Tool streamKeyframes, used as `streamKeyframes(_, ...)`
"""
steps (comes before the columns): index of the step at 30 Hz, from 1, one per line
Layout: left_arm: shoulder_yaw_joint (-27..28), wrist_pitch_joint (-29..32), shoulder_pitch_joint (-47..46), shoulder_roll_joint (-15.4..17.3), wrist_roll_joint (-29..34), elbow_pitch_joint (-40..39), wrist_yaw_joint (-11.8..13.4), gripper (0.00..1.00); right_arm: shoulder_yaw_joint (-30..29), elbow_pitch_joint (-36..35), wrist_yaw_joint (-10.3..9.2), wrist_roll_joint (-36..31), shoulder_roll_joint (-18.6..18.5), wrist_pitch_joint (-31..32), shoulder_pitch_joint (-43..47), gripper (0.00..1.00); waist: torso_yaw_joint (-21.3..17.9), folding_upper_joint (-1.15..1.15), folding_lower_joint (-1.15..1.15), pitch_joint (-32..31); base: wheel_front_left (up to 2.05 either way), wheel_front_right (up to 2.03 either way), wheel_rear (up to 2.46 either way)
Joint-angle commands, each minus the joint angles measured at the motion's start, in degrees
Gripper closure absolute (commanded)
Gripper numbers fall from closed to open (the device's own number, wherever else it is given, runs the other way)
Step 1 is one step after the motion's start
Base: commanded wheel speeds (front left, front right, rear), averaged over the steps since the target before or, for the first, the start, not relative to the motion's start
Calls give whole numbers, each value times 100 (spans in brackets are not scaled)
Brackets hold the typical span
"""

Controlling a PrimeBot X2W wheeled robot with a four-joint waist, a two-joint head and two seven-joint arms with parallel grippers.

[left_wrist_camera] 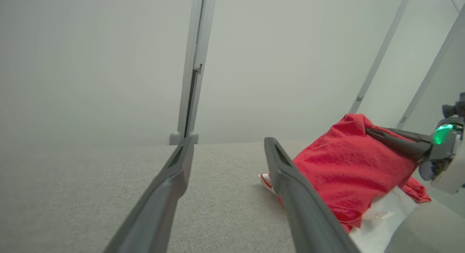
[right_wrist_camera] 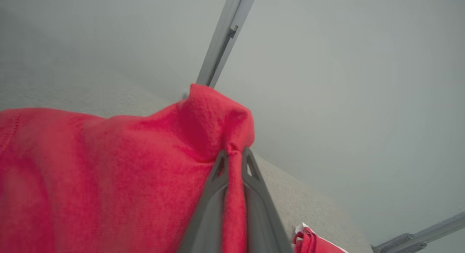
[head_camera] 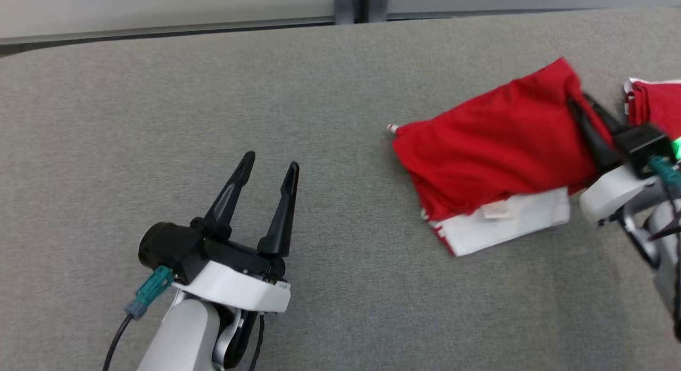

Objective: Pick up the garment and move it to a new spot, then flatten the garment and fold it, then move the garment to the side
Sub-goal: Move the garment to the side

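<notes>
The garment [head_camera: 495, 142] is red with a white inner layer and lies folded on the grey table at the right. My right gripper [head_camera: 577, 100] is shut on its far right corner, which bunches up between the fingers. The right wrist view has that red cloth [right_wrist_camera: 109, 173] pinched in my right gripper [right_wrist_camera: 234, 153]. My left gripper [head_camera: 268, 168] hovers open at the lower left, well apart from the garment, nothing between its fingers. In the left wrist view my left gripper [left_wrist_camera: 227, 146] frames bare table, with the garment [left_wrist_camera: 348, 169] and the right gripper [left_wrist_camera: 374, 131] off to the right.
A second red and white cloth [head_camera: 657, 105] lies at the far right edge, also seen as that cloth [right_wrist_camera: 308, 242] low in the right wrist view. The grey table [head_camera: 213, 94] ends at a pale wall with a dark post [head_camera: 362, 3].
</notes>
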Motion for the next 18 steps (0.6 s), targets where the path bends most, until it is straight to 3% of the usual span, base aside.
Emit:
streamKeyframes(1, -15, -6, -213, 29, 105, -60, -6, 0, 4, -112, -14, 221, -282, 108, -281, 100, -530, 0, 0, 530, 0, 0, 0)
streamKeyframes(8, -174, -6, -762, 275, 166, -181, -6, 0, -548, -96, -14, 682, -998, 374, -1031, 100, -985, 0, 0, 1361, 0, 0, 0)
streamKeyframes(18, -333, -1, -1143, 538, 170, -193, -6, 0, -1730, 591, -15, 374, -1093, 628, -1429, 100, -1095, 0, 0, 2003, 0, 0, 0)
